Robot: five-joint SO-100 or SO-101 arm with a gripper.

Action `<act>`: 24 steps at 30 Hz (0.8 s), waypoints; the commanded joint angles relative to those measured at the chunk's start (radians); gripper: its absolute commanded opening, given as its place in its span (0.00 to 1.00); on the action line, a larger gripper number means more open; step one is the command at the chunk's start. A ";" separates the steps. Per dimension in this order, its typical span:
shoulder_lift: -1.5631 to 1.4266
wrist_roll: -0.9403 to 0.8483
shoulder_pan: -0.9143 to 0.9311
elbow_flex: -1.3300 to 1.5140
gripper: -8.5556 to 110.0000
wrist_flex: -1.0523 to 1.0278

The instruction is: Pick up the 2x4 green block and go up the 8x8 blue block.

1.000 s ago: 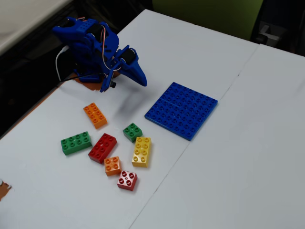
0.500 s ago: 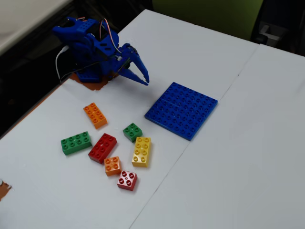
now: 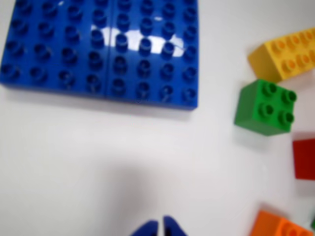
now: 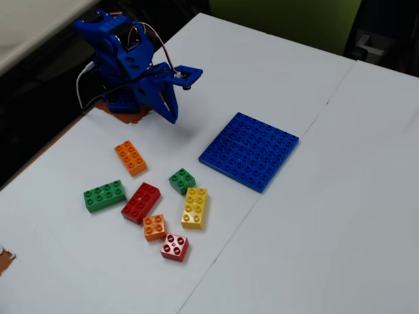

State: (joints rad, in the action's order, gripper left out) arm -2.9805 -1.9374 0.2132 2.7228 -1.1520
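The 2x4 green block [image 4: 105, 195] lies on the white table at the left of the brick cluster in the fixed view; it is out of the wrist view. The 8x8 blue block [image 4: 249, 150] lies flat to the right of the cluster and fills the upper left of the wrist view [image 3: 98, 49]. My blue gripper [image 4: 172, 118] hangs tip-down near the arm's base, well away from the green block. In the wrist view its tips [image 3: 161, 227] are together with nothing between them.
A small square green brick [image 3: 266, 107] [image 4: 182, 180], a yellow brick [image 3: 285, 56] [image 4: 195, 207], a red brick [image 3: 305, 158] [image 4: 141, 202] and an orange brick [image 3: 278, 226] [image 4: 131, 157] lie between the two. A small orange brick [image 4: 154, 227] and a small red brick [image 4: 175, 247] lie nearer the front.
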 commanded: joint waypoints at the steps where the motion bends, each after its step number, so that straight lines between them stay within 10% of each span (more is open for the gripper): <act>1: 0.186 -0.123 0.052 -0.281 0.08 -0.100; 14: 0.650 -1.100 0.474 -0.664 0.14 -0.135; 24: 0.933 -1.216 0.611 -0.850 0.22 -0.080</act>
State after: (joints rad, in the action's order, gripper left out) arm -2.1046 -3.0756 0.7869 1.9604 -1.2563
